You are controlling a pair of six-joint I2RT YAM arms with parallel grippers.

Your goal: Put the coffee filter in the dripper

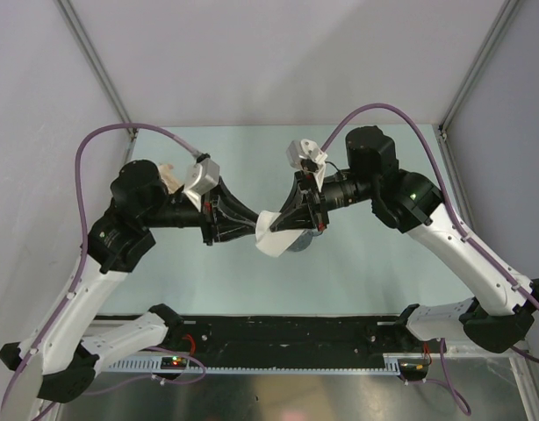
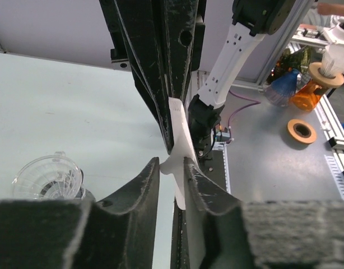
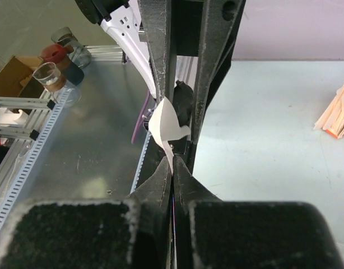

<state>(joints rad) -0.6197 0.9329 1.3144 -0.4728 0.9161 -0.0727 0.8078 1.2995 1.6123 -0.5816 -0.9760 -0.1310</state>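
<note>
Above the table (image 1: pixel 384 263), tip to tip, right claw (image 3: pixel 172 162) pinches the coffee filter (image 1: pixel 271 244); left claw (image 2: pixel 172 168) parted.

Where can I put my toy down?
Bare table lies along the far wall right of the tan stack, and at the front between left arm and right arm. Crowded middle: left gripper, right gripper, coffee filter, dripper.

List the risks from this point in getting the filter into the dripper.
1. The right end effector pinches only an edge of the coffee filter; it may slip.
2. The left end effector has open fingers flanking the paper and might snag it.
3. The filter looks folded flat, so it may seat badly in the dripper.
</note>
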